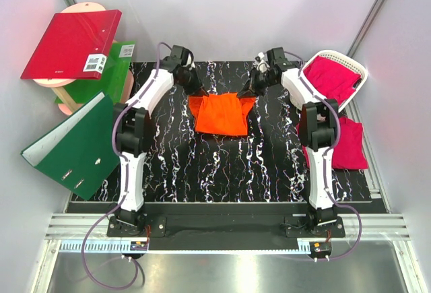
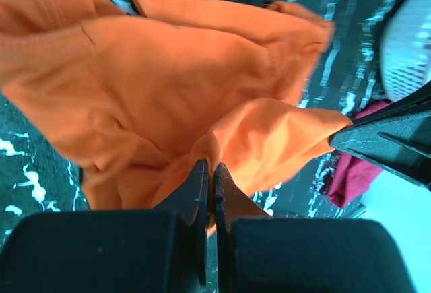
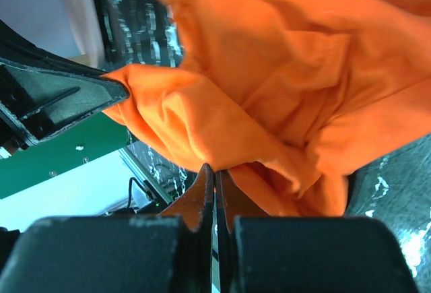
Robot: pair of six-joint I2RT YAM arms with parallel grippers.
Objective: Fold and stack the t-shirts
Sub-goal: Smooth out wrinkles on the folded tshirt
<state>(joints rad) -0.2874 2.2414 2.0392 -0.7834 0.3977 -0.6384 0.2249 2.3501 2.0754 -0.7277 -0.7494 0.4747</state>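
Bright orange t-shirt (image 1: 221,114) right in front of me, plain, no print. My left gripper (image 2: 211,170) is black, and my right gripper (image 3: 214,172) is black too. The tabletop (image 1: 202,165) is black with white marble veining. One magenta-pink t-shirt (image 1: 331,77) is against the white lattice basket (image 1: 364,76), and a second magenta-pink t-shirt (image 1: 349,145) is plain as well. There's a red binder (image 1: 71,44) with a white label, and deep green binders (image 1: 74,145).
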